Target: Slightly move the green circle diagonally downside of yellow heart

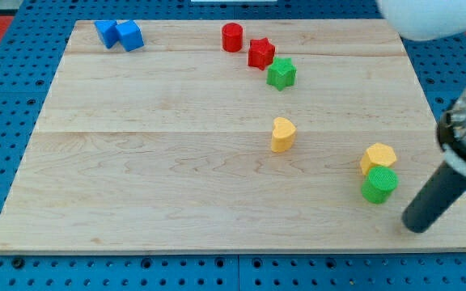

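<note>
The green circle (379, 185) stands near the board's lower right, touching the yellow hexagon (377, 157) just above it. The yellow heart (282, 134) stands near the board's middle, up and to the left of the green circle. My tip (417, 226) rests on the board to the right of and slightly below the green circle, a short gap away.
A green star (281, 73), a red star (260, 53) and a red cylinder (232, 37) form a slanted row at the top middle. Two blue blocks (120, 34) sit touching at the top left. The wooden board's right edge (459, 186) is close to my tip.
</note>
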You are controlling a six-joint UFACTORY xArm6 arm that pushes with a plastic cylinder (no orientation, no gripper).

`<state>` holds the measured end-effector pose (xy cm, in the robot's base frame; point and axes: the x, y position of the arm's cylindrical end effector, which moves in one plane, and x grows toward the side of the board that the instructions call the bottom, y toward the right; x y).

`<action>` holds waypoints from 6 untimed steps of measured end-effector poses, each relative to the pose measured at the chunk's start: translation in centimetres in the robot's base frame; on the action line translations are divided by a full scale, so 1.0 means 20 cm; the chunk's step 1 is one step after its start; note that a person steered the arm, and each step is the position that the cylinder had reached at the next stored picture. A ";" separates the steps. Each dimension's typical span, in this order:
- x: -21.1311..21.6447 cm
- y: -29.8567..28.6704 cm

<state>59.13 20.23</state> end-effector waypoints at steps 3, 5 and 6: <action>-0.02 0.31; -0.30 0.17; -0.30 -0.11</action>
